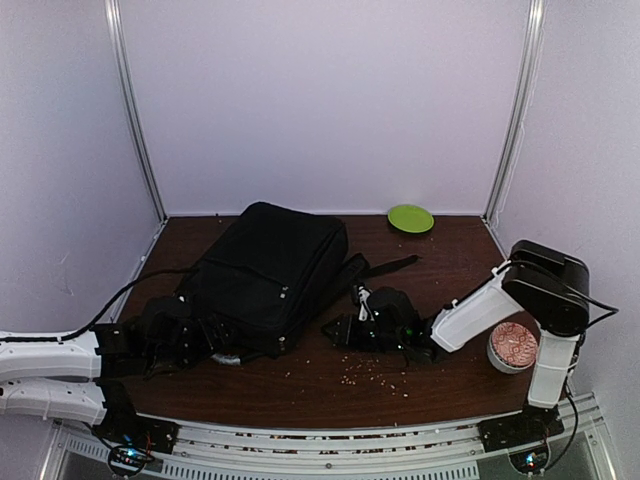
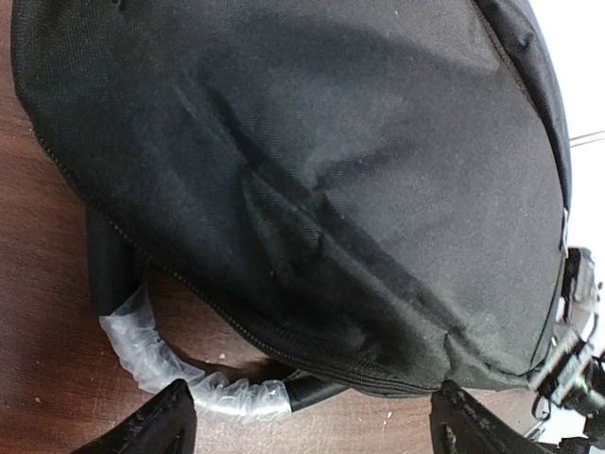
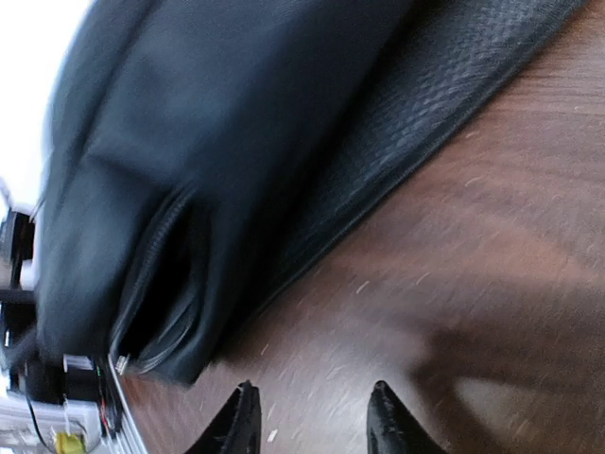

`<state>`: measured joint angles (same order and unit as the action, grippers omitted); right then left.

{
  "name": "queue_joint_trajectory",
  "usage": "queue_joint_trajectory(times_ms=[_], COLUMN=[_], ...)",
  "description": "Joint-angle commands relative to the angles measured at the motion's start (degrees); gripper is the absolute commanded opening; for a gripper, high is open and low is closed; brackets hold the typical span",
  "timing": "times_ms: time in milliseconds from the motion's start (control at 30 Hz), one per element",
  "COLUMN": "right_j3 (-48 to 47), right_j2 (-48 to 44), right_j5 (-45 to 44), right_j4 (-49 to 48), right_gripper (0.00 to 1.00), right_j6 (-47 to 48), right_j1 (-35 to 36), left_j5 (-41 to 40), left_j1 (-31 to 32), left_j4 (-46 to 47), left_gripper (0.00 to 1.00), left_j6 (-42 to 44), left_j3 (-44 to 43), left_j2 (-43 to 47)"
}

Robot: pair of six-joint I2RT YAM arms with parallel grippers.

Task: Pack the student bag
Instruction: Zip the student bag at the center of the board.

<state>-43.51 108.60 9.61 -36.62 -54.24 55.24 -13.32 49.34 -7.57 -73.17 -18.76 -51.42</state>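
Student bag [image 1: 262, 275] lies flat on the table [image 1: 330, 395], unheld: snag risk.
My left jaws gape at its wrapped handle [image 2: 189, 374], right jaws part-open, empty, near its zipper [image 3: 156, 274]; I may pinch fabric and drag it toward the plate [image 1: 410, 218].

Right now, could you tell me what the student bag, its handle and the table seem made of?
The student bag looks like matte black woven fabric; fine weave and soft creases show. Its handle seems a dark core wrapped in crinkled, glossy clear plastic film. The table is reddish-brown wood or wood-look laminate with grain streaks; which, I cannot tell.
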Motion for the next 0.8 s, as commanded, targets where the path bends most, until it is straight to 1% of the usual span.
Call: queue_joint_trajectory(times_ms=[0,133,300,467,667,767], right_j3=[1.8,-2.7,-12.7,-18.0,-25.0,-26.1], right_j2=[-5.3,-5.0,-0.8,2.5,7.1,7.8], right_j5=[-1.0,-4.0,-11.7,-19.5,-22.4,-22.8], right_j4=[-1.0,4.9,17.3,23.8,31.5,32.1], right_gripper=[0.41,0.44,0.47,0.52,0.5,0.5], right_j6=[7.7,13.3,16.7,14.7,14.9,14.7], right_j1=[5.0,10.4,14.5,15.4,15.4,15.3], left_j5=[-1.1,-0.7,-0.5,-0.8,-0.7,-0.5], left_j1=[0.2,0.2,0.2,0.2,0.2,0.2], left_j4=[1.9,2.3,1.4,1.0,0.7,0.5], left_gripper=[0.88,0.88,0.88,0.88,0.88,0.88], left_j6=[0.8,0.9,0.9,0.6,0.6,0.6], left_j3=[-0.4,-0.5,-0.5,0.2,0.0,0.1], left_j2=[0.4,-0.1,0.3,1.8,1.8,1.9])
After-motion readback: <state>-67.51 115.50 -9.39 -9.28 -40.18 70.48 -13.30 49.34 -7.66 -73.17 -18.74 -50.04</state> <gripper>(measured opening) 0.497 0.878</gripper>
